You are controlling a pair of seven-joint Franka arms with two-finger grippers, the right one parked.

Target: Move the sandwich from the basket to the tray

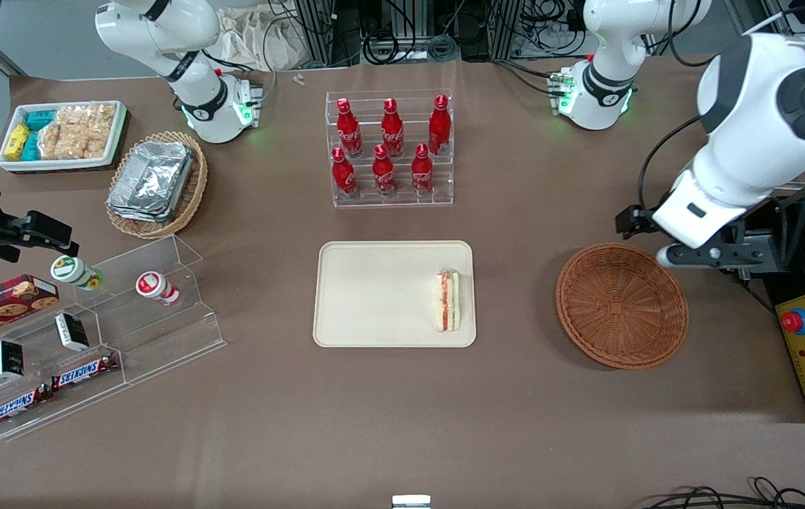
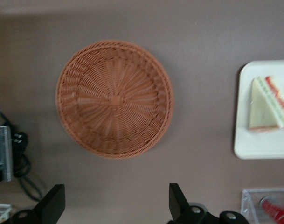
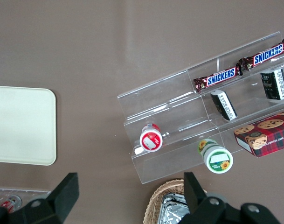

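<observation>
One sandwich [image 1: 449, 300] stands on its edge on the tray [image 1: 374, 297], close to the edge that faces the basket [image 1: 620, 304]. It touches nothing but the tray. The basket sits beside the tray, toward the working arm's end of the table, and it holds nothing now. A bit farther from the front camera, the gripper [image 2: 116, 205] hangs above the table next to the basket's rim, apart from it. Its two fingers [image 2: 53, 201] are spread wide and hold nothing. I think the job is done, because the sandwich is where it should be. The next move only needs the arm to pull away without bumping the basket or the red bottles [image 1: 388, 148] farther up.
</observation>
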